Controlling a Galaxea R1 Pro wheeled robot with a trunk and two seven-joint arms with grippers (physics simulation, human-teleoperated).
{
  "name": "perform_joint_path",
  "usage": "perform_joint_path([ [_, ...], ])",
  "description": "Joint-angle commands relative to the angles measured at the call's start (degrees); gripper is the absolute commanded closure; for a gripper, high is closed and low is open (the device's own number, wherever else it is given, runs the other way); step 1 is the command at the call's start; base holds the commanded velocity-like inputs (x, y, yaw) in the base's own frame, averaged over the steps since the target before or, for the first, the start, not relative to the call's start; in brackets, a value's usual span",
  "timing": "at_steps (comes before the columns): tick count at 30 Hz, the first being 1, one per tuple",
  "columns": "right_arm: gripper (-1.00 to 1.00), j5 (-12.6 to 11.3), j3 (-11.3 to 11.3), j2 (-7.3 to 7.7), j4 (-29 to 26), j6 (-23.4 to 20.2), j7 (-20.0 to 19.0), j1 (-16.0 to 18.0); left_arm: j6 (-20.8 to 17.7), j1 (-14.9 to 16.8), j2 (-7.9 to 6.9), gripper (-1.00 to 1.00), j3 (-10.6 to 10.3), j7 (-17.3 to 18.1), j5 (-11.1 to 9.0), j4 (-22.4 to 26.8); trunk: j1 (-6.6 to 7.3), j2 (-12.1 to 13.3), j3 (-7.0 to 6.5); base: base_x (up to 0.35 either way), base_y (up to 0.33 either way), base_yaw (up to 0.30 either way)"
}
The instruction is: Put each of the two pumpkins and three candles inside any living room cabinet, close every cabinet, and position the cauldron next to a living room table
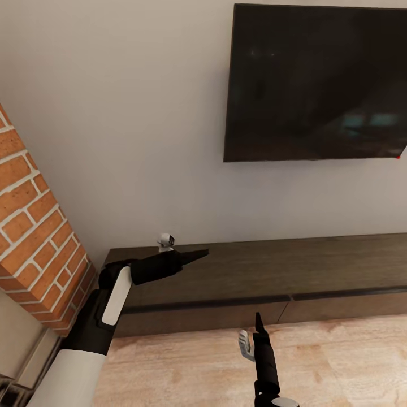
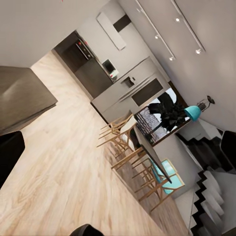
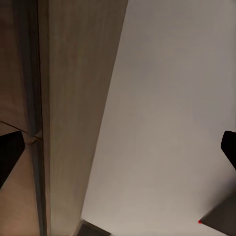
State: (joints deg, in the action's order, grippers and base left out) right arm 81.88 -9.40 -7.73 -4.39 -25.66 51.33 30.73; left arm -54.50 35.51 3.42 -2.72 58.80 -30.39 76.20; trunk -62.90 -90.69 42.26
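Observation:
The cabinet, a long low dark-brown unit, runs along the wall under a TV, and its drawer fronts sit flush and closed. My left gripper reaches over the cabinet's left end, pointing right. It is open, with its dark fingers spread wide and nothing between them. My right gripper hovers over the floor just in front of the cabinet's front, also open and empty, its fingertips far apart. The cabinet's top and the wall lie beyond them. Pumpkins, candles and cauldron are out of view.
A brick fireplace stands close at the left beside my left arm. A dark TV hangs on the wall. The left wrist view looks along wooden floor to a dining table with wooden chairs, a kitchen and stairs.

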Motion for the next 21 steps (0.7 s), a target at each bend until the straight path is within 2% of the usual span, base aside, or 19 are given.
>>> perform_joint_path([
  [1,-1.0,0.0,0.0,0.0,0.0,0.0,0.0,0.0,0.0,0.0,0.0,-1.0,0.0,0.0,0.0,0.0,-0.23,-0.4,0.18,0.0,0.0,0.0],
  [21,-1.0,-0.1,0.0,-0.11,-0.1,0.0,0.1,0.0,0.0,0.0,0.0,-1.0,0.0,0.1,-0.1,0.0,-4.62,-8.4,3.78,0.0,0.0,0.0],
])
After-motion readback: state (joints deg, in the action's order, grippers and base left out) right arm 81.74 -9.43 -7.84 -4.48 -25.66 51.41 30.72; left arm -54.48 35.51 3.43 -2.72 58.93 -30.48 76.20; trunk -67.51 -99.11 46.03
